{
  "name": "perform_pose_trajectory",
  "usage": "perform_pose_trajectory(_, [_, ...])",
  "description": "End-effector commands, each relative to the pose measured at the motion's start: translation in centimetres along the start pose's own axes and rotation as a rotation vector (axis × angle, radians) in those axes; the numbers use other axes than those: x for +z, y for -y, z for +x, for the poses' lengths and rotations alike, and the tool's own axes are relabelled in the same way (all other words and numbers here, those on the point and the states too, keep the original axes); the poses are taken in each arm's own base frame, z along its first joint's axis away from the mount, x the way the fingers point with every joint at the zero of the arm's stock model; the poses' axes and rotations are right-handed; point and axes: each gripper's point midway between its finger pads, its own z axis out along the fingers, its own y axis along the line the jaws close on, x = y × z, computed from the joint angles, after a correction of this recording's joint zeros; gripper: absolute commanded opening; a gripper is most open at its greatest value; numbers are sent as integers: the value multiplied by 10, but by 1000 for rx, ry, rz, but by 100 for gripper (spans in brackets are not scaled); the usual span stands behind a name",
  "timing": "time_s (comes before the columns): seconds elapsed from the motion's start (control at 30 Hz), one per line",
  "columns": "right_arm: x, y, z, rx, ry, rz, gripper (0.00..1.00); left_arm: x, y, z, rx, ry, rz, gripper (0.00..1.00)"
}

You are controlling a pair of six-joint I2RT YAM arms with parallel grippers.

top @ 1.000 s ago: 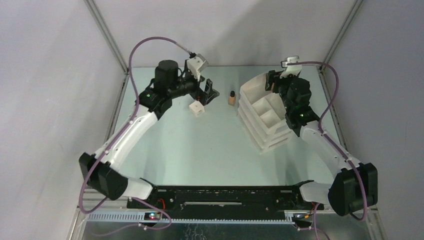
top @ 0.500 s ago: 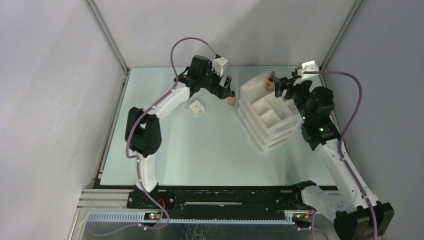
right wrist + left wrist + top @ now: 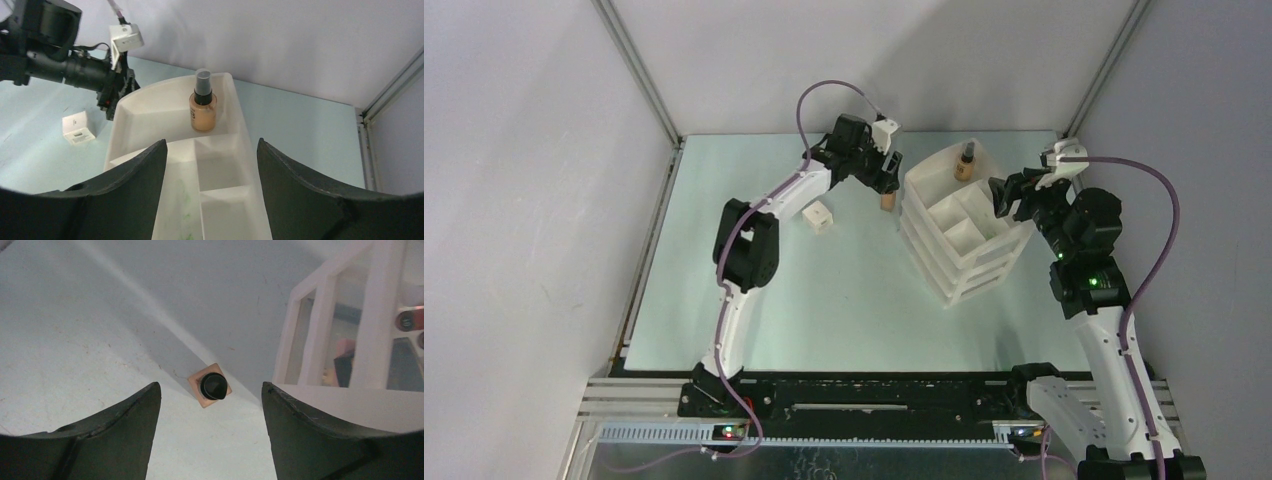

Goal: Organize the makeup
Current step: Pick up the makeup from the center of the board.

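Picking up the loose bottle (image 3: 210,388) is the step in hand: it stands directly beneath the left gripper (image 3: 882,180), between the wide jaws. Next, the gripper needs to lower and close. The right gripper (image 3: 211,142) gapes empty.

Bright diffuse light, soft shadows; 2 wrist views sharp (edges fisheye-bowed).

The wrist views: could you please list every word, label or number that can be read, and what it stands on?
None can be read for certain.
Beige bottle in the organizer: dark print on its side, too small.
Small white box: grey mark on top, blurred.
Red round end inside the organizer: a mark, perhaps digits, too blurred.
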Motion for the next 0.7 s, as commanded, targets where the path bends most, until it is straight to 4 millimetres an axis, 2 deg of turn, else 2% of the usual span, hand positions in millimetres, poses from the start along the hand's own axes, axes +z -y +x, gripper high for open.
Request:
perform_pose_trajectory(0.0, [-5, -5, -3, 30, 13, -21, 74, 4, 0, -26, 18, 59, -23, 75])
perform_pose_trajectory(0.2, [-6, -3, -1, 37, 3, -19, 74, 18, -4, -13, -6, 23, -31, 66])
perform_pose_trajectory(0.43, [-8, -1, 2, 45, -7, -19, 73, 25, -6, -4, -22, 2, -35, 58])
perform_pose_trajectory(0.6, [-8, -2, 1, 45, -5, -23, 73, 24, -2, -5, -24, -2, -12, 48])
perform_pose_trajectory(0.67, [-9, -2, -2, 40, 7, -28, 73, 18, 1, -9, -21, 1, 2, 39])
